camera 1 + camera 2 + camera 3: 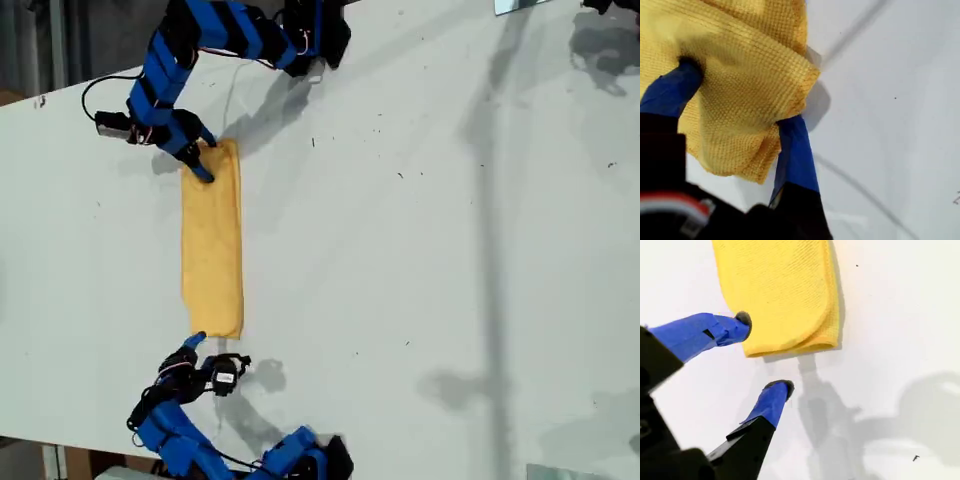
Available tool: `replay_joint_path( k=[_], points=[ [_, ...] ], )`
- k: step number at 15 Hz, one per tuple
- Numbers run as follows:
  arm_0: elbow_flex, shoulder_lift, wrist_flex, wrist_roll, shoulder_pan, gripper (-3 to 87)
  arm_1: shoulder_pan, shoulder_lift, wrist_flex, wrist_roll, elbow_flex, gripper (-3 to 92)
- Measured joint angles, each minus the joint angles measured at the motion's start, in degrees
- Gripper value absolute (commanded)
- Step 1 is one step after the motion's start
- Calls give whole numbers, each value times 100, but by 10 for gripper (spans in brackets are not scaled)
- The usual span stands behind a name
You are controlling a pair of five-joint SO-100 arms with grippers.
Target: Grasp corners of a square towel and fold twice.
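My first pincer pinches the towel, bunching unseen from exterior view.

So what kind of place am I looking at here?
Probably a robotics lab or test bench, not a home: a bare white table with cables, two small blue-and-black robot arms, my first gripper and my second gripper, and only a folded yellow-orange cloth towel between them.

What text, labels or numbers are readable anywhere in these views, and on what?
None readable. The towel is plain yellow-orange, no print or tag showing. My first gripper, shut on a towel corner, and my second gripper, open beside the other end, carry no legible markings. The white table has only dark specks.
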Motion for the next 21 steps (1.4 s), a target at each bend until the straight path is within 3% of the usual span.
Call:
replay_joint_path(
  k=[5,8,9,10,14,18,21],
  points=[
    [3858,4447,-817,-800,193,206,141,-97,325,53,-9,284],
    [5968,7813,-369,-1670,492,215,141,-114,431,149,105,262],
    [6223,8640,-114,-1784,483,213,141,-105,431,185,123,140],
    [6442,9114,53,-1863,501,210,141,-105,431,193,123,0],
    [7497,10608,422,-2118,483,205,308,343,352,202,861,0],
    [8323,10793,202,-2347,686,203,853,1415,-123,299,2382,0],
    [8508,10793,123,-2804,1318,204,1195,2443,-457,510,3577,0]
  ],
)
